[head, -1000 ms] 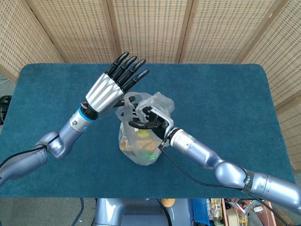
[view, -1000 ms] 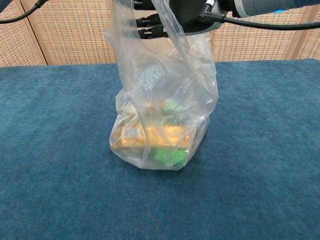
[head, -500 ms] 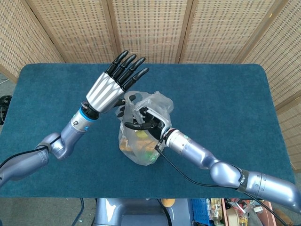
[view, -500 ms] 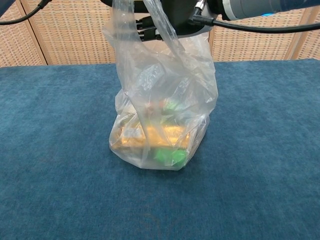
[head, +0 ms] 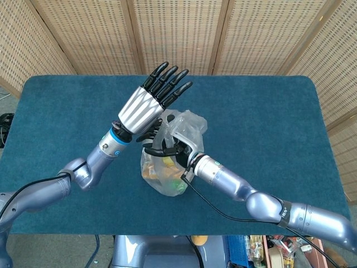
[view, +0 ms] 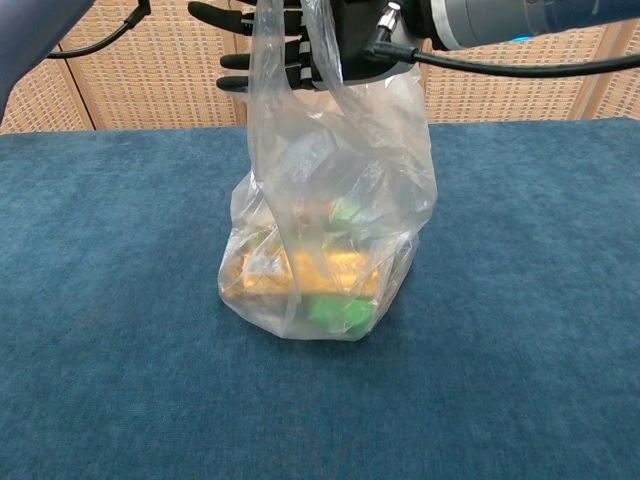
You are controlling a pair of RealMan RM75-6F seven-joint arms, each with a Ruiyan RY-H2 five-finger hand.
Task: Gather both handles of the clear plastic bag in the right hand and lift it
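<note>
The clear plastic bag (head: 170, 167) (view: 330, 240) stands on the blue table with yellow and green items inside. My right hand (head: 165, 148) (view: 325, 40) is at the bag's top, its dark fingers (view: 250, 60) hooked through a handle (view: 298, 25) that is drawn up taut. My left hand (head: 152, 102) hovers just above the bag's mouth, open, with its fingers stretched out straight and its back toward the head camera. Whether both handles lie in the right hand is hidden by the crumpled plastic and the left hand.
The blue cloth table (head: 268, 111) (view: 520, 330) spreads wide on every side of the bag. Wicker screens (head: 184, 33) stand behind the far edge. A black cable (head: 217, 206) trails along the right forearm over the table.
My left hand has moved right and now hangs over the bag's top. My right hand has slid left along the bag's mouth, its fingers now showing past the plastic in the chest view.
</note>
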